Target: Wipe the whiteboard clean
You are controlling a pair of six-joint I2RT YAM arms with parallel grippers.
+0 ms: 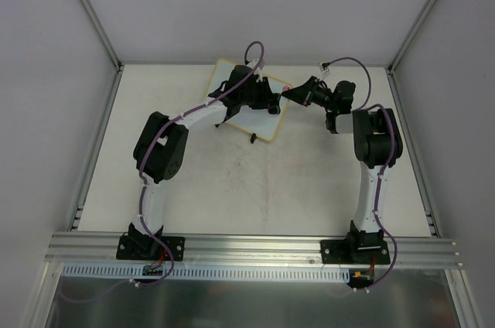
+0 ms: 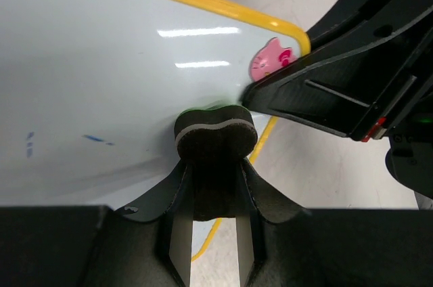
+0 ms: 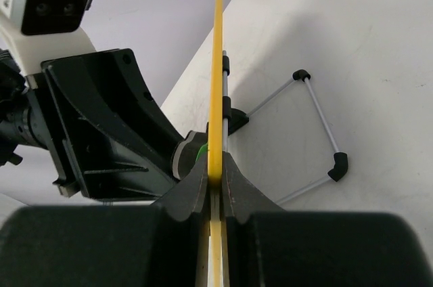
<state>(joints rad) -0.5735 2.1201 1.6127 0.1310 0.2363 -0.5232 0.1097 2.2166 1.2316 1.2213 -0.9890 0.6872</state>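
The whiteboard (image 1: 268,124) has a yellow frame and stands tilted on its wire stand at the back centre of the table. Its white face (image 2: 101,63) carries small blue marks (image 2: 95,139), and a pink round dot (image 2: 270,61) sits at the corner. My left gripper (image 2: 215,177) is shut on a black felt eraser (image 2: 215,135), which is pressed against the board near that corner. My right gripper (image 3: 215,173) is shut on the board's yellow edge (image 3: 218,63). In the top view the left gripper (image 1: 259,97) and the right gripper (image 1: 292,97) meet at the board's right edge.
The board's wire stand with black feet (image 3: 338,163) rests on the table behind the board. The left gripper's body (image 3: 101,124) is close beside the right fingers. White enclosure walls and an aluminium rail (image 1: 247,244) bound the table.
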